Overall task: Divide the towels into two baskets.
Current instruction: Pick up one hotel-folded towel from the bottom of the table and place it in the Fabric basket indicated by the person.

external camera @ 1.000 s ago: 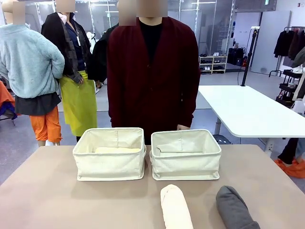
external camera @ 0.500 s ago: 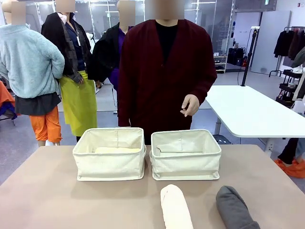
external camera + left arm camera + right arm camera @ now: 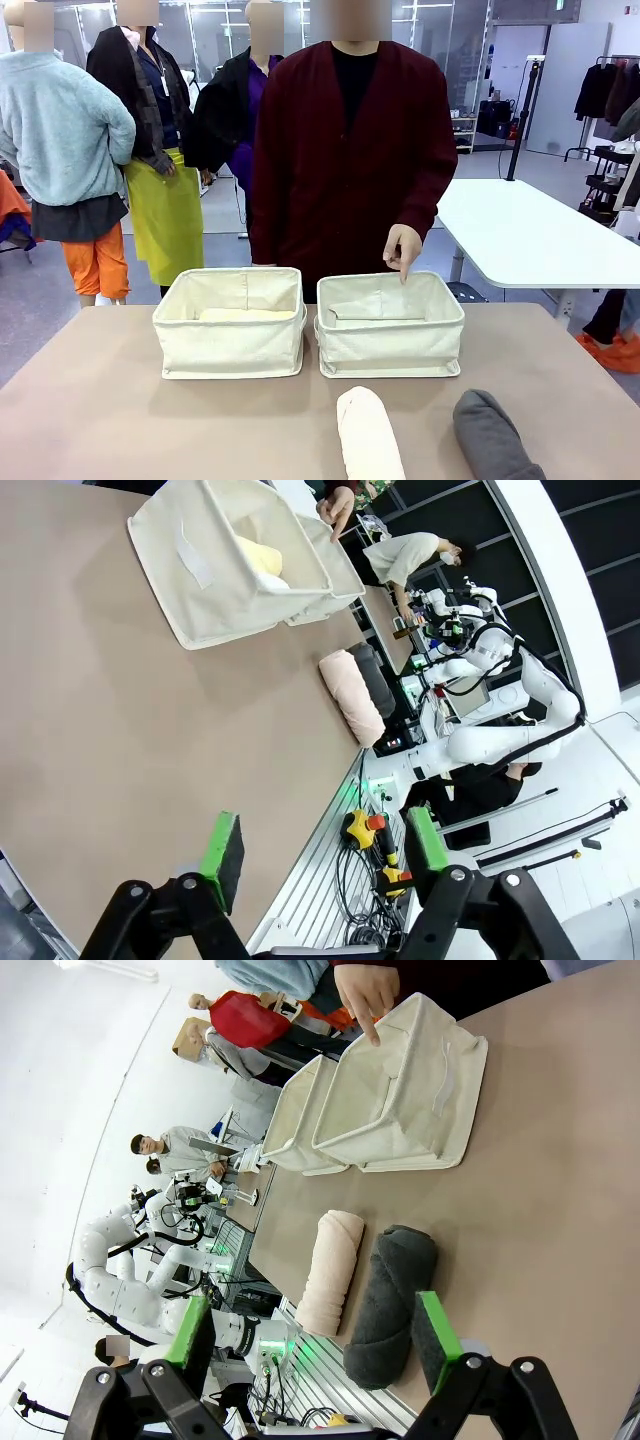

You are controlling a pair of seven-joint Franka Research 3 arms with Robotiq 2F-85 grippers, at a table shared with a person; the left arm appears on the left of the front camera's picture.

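Two cream baskets stand side by side at the table's far edge, the left basket (image 3: 228, 345) (image 3: 200, 580) and the right basket (image 3: 390, 345) (image 3: 425, 1100). A pale yellow towel (image 3: 245, 314) (image 3: 257, 554) lies in the left one. A cream-pink towel (image 3: 368, 435) (image 3: 330, 1270) (image 3: 352, 695) and a dark grey towel (image 3: 495, 440) (image 3: 392, 1300) lie on the table near the front. The person's hand (image 3: 403, 250) (image 3: 365, 990) points down over the right basket's far rim. My left gripper (image 3: 323, 845) hangs open above bare table. My right gripper (image 3: 312, 1335) is open too, above and short of the two loose towels.
The brown table (image 3: 120, 420) is bare at its near left. A white table (image 3: 520, 235) stands behind at the right. A person in a dark red cardigan stands close behind the baskets. Cables and a yellow stop button (image 3: 360, 828) sit off the table's near edge.
The person stepped to the right, raised a hand, then lowered it to point over the right basket. Towels, baskets and both grippers have stayed put.
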